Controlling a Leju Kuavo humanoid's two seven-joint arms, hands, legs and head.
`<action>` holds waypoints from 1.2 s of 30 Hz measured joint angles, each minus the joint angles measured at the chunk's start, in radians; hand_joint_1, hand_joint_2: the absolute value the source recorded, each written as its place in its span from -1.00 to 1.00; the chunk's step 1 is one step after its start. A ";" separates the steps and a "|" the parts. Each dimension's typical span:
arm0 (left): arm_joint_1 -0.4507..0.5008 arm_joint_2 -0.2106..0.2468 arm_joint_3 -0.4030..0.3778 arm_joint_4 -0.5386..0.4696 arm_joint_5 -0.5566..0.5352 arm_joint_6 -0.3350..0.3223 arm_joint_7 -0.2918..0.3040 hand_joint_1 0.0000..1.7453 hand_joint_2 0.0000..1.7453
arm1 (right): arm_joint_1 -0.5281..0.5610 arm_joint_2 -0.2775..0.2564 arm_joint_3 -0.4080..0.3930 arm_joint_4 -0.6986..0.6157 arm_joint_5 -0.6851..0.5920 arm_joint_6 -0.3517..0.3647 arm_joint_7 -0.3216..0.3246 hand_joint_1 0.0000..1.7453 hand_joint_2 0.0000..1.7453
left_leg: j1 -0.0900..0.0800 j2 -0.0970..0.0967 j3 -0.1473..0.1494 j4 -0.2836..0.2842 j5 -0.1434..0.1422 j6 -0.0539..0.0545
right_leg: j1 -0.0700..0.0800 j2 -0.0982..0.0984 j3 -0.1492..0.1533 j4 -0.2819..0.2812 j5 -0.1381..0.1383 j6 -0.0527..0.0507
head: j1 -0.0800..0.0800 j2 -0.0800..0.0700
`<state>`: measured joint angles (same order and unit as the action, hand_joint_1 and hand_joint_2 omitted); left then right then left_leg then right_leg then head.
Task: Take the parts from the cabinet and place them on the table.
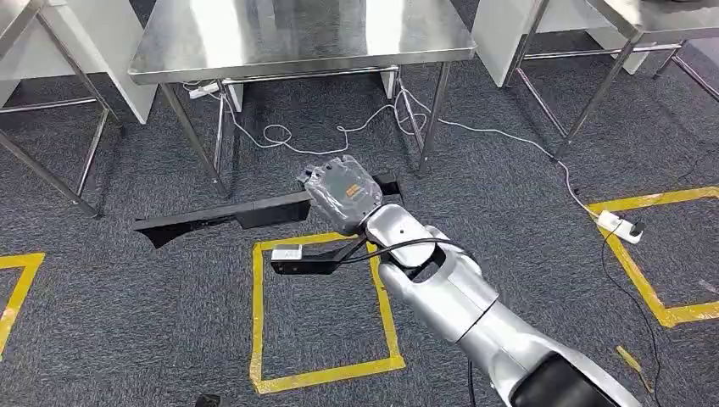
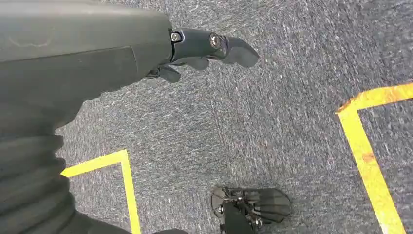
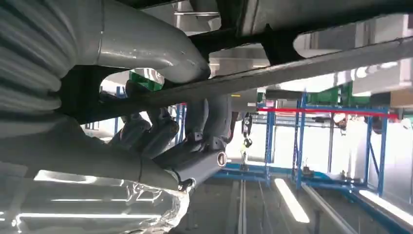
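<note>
The right hand's fingers [image 3: 160, 134] are curled around a long black part [image 1: 222, 217], clamped on it near one end; in the head view the right hand [image 1: 343, 193] holds the part out level above the grey carpet, most of its length reaching away toward the robot's left. The steel table [image 1: 297, 38] stands ahead, its surface higher and farther than the part's present place.

With the grasp so far from the middle, the long free end will likely want to sag or swing, so the carry should be slow, the wrist kept level. I judge the free end should be brought over the surface first, well above the near edge and away from the table legs, before the part is lowered flat and released.

The left hand [image 2: 204, 48] hangs over the carpet, its fingers loosely bent, apart and holding nothing.

The head view gives the part's whole length and its relation to the table, but the grey back of the hand hides the grasp. The right wrist view shows the fingers wrapped on the part from beneath. The left wrist view shows yellow floor tape [image 2: 367, 156] below the idle hand.
</note>
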<state>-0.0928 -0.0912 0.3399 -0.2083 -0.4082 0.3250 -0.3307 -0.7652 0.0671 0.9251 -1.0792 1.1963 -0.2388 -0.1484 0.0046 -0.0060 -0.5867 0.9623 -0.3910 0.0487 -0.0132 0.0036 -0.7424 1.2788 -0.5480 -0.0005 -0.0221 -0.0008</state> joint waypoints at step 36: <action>0.001 -0.003 0.013 -0.002 -0.016 -0.014 0.000 -1.00 1.00 | 0.010 -0.011 0.001 -0.012 0.006 -0.003 -0.004 1.00 1.00 | 0.001 -0.076 -0.013 0.020 -0.006 -0.008 | -0.002 0.032 0.140 -0.286 0.115 0.033 | 0.006 0.000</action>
<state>-0.0922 -0.0942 0.3532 -0.2098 -0.4238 0.3105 -0.3311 -0.7548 0.0557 0.9258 -1.0910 1.2020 -0.2415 -0.1522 0.0052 -0.0821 -0.5999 0.9818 -0.3973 0.0411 -0.0156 0.0360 -0.6020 0.9924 -0.4334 0.0330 -0.0160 -0.0008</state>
